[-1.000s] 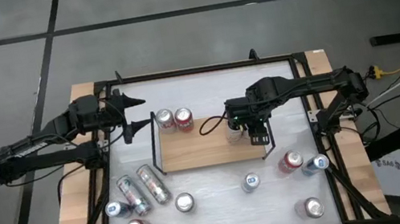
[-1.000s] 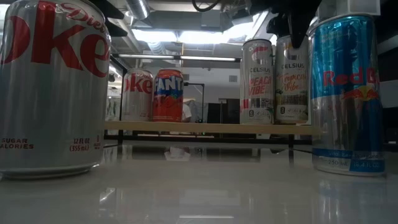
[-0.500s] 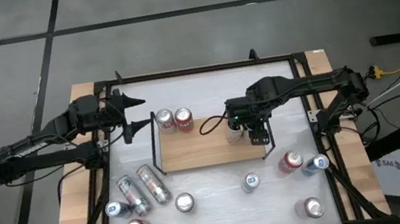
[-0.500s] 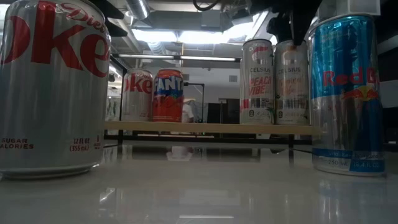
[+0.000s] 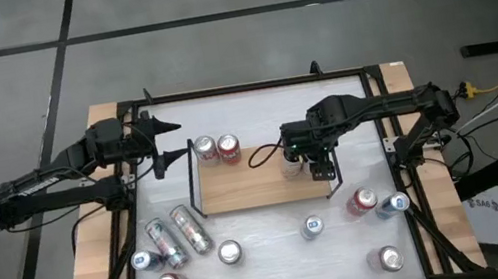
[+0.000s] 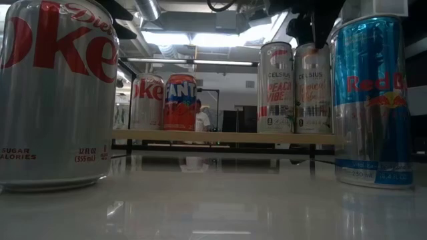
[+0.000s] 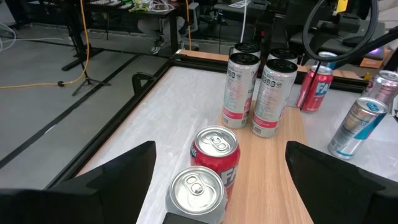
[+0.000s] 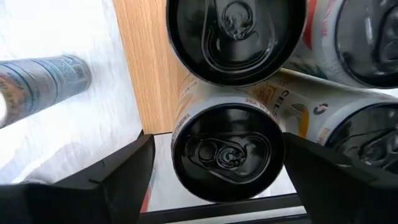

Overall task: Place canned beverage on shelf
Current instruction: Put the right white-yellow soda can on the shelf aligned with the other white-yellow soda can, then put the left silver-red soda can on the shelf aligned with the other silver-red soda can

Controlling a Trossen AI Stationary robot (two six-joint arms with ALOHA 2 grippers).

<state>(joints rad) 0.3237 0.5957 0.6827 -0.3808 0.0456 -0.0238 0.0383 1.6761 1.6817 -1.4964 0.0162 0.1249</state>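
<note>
The right tool (image 8: 214, 165) is standing wide around the tall, black-topped, rigid, slippery-looking aluminium can (image 8: 225, 152), likely best gripped mid-body, on the light-brown wooden shelf (image 8: 146, 68).

A dark tool (image 6: 313, 23) hangs just above two slim Celsius cans (image 6: 295, 87) on the wooden shelf (image 6: 227, 137). Farther along the shelf from it stand a Coke can (image 6: 147, 102) and a Fanta can (image 6: 180, 102). A Diet Coke can (image 6: 57, 93) and a Red Bull can (image 6: 371, 100) sit on the worktop (image 6: 213, 207) nearest the camera.
</note>
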